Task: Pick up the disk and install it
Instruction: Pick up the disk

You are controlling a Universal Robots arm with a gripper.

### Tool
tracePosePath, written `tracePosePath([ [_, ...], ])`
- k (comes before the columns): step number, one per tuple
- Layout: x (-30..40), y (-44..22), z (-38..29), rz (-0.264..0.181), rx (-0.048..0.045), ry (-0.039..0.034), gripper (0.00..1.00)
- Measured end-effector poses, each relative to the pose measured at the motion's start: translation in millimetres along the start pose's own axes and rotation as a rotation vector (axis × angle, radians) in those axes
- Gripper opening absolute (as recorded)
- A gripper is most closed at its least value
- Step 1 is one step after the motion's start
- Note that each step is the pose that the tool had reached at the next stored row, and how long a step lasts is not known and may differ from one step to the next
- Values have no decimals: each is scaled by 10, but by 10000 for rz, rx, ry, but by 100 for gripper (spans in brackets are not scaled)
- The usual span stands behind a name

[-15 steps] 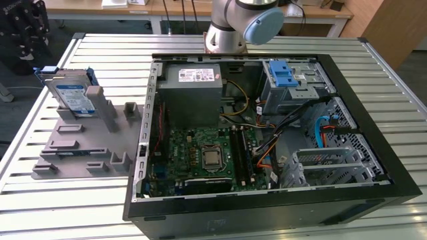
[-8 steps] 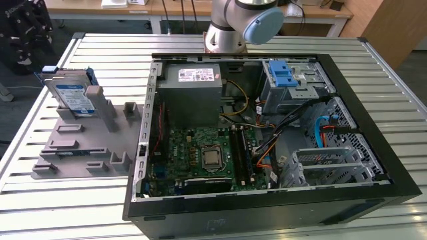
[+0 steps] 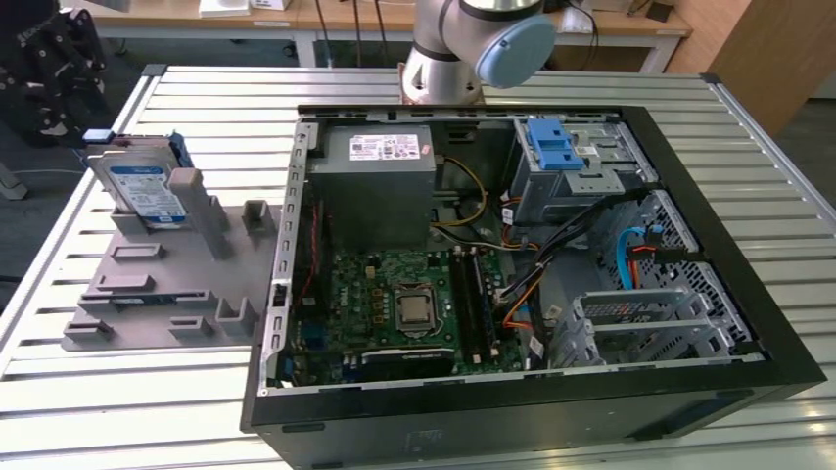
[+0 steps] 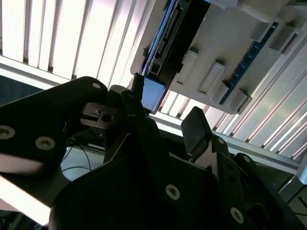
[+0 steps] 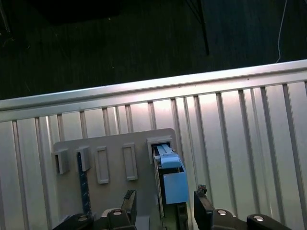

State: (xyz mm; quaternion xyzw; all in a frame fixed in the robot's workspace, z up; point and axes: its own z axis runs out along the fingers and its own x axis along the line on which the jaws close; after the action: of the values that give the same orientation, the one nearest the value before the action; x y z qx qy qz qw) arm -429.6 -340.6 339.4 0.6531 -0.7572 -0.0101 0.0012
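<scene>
Disk [image 3: 141, 191] on edge in the grey holder [image 3: 157, 284], gripper [image 5: 165, 203] open over it.
The holder lies on the slatted table [image 3: 117, 392], at the exterior view's left of the open computer case [image 3: 523, 294]. In the first wrist view the fingers [image 5: 201, 206] stand wide apart, flanking the disk's blue frame and holding nothing.

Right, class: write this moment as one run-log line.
stage: pre-grasp | gripper: open, over disk, no grip | disk: in grey holder | computer case: open, disk not installed

even exterior light, dim wrist views, table [image 4: 62, 38] glare
</scene>
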Motion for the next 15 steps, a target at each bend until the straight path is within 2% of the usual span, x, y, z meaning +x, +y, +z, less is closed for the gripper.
tracePosePath([
  [5,-14,18,57,-47,16,-1,59],
  [10,-19,24,120,-404,12,3,59],
  [15,-30,39,180,-413,12,3,59],
])
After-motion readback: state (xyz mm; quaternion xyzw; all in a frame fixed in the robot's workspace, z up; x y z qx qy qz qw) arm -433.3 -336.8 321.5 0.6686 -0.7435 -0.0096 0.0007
